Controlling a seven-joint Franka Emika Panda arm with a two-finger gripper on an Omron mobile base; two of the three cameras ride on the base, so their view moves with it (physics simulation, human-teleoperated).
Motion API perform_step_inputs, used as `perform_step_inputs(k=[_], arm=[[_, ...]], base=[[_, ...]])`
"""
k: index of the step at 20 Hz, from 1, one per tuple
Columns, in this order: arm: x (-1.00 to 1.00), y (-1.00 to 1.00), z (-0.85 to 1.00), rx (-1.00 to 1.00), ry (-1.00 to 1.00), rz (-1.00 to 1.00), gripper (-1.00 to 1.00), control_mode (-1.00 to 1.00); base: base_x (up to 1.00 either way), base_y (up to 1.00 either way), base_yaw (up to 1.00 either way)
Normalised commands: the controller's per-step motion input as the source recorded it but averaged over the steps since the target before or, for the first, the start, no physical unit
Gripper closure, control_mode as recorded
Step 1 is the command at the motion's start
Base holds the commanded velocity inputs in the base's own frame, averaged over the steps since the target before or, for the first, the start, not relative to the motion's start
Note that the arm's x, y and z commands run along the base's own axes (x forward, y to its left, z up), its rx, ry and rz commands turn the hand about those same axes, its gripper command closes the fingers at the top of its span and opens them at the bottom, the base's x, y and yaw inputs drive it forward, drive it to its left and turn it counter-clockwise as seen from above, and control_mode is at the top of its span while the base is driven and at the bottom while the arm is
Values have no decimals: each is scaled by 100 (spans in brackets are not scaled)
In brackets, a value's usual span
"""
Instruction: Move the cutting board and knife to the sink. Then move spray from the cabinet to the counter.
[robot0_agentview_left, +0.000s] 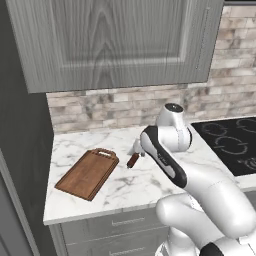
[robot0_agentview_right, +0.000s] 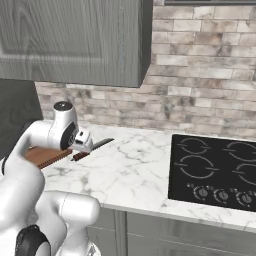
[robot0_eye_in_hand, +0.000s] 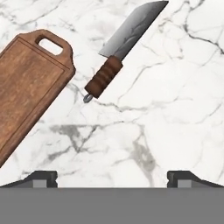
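The reddish-brown cutting board (robot0_agentview_left: 89, 173) (robot0_eye_in_hand: 26, 87) lies flat on the white marble counter (robot0_agentview_left: 131, 186), its loop handle toward the wall. Just right of it lies the knife (robot0_eye_in_hand: 120, 52) (robot0_agentview_left: 132, 160), grey blade pointing to the wall and ribbed brown handle toward me. My gripper (robot0_eye_in_hand: 113, 178) hovers above the counter in front of both, open, with nothing between its fingertips (robot0_eye_in_hand: 43, 177). From the right base view, the knife (robot0_agentview_right: 95, 148) and the board (robot0_agentview_right: 47, 156) show past my hand. The cabinet (robot0_agentview_left: 115, 40) door is shut, so the spray is hidden. The sink is out of view.
A black cooktop (robot0_agentview_right: 215, 170) (robot0_agentview_left: 230, 142) is set into the counter to the right. A brick backsplash (robot0_agentview_right: 200, 90) runs behind. Grey drawers (robot0_agentview_left: 110, 230) sit under the counter, and a dark tall unit (robot0_agentview_left: 20, 150) stands at the left end.
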Motion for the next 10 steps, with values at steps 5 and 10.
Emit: perform_step_inputs(k=[5, 10], arm=[[33, 26, -18, 0, 7, 0, -100, -100], [31, 22, -21, 0, 5, 0, -100, -100]], base=[[0, 0, 0], [0, 0, 0]])
